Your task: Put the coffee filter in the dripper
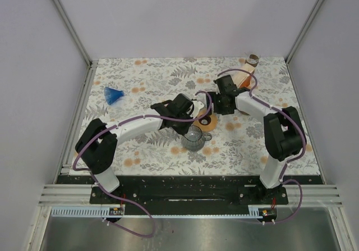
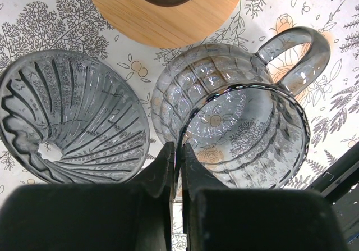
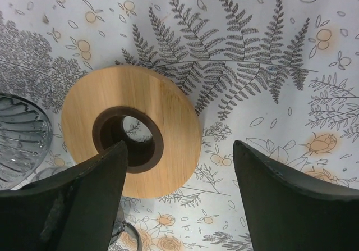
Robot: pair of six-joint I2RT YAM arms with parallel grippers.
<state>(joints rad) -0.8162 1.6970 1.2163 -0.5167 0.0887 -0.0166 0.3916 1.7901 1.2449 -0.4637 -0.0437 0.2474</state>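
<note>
- The dripper cone point(image 2: 73, 116), in ribbed clear glass, is lying tilted on the tablecloth point(image 1: 146, 71) near the middle of the table. Its wide mouth is facing the left wrist camera, and its ribs are showing bare down to the hole.
- The coffee filter is not showing clearly enough to name with certainty. A tan-orange piece point(image 1: 242, 80) is lying at the far right of the cloth, partly hidden behind the right arm and well apart from the cone. That may be it.
- A wooden ring point(image 3: 174, 127) with a dark inner collar is lying flat on the cloth just beyond the cone. The cone's rim is showing at the ring's left side in the right wrist view.
- A glass cup point(image 2: 241, 110) with a handle is sitting just beside the cone, on its right, with its opening facing up.
- The left gripper point(image 2: 178, 147) is holding its fingers pressed almost together, with the tips at the near rim of the glass cup. Whether they are pinching that rim is not showing.
- The right gripper point(image 3: 179, 150) is hovering over the wooden ring with its fingers spread wide and gripping nothing. One finger is overlapping the ring's hole in its own view.
- A blue ribbed cone point(image 1: 114, 95) is lying alone at the far left of the cloth, well apart from everything else.
</note>
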